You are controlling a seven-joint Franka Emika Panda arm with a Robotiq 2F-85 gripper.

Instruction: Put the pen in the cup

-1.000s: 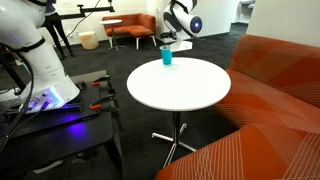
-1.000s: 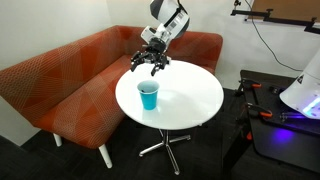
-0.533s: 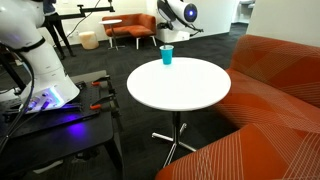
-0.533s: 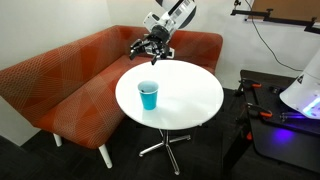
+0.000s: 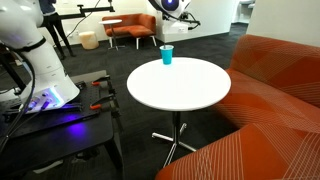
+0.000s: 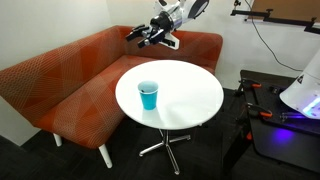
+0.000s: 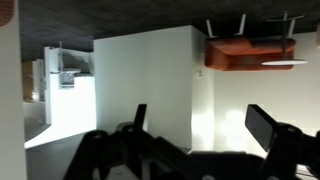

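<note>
The black Robotiq gripper [image 6: 143,37] hangs high near the cup's end of the table, outside the rim of the round white pedestal table [image 6: 190,95]. Its fingers [image 7: 262,125] stand wide apart with nothing between them. The small bright blue cup [image 6: 148,96] stands upright on the table near the edge, with open white surface from there to the opposite rim. The thin dark pen cannot be made out in any view.
</note>
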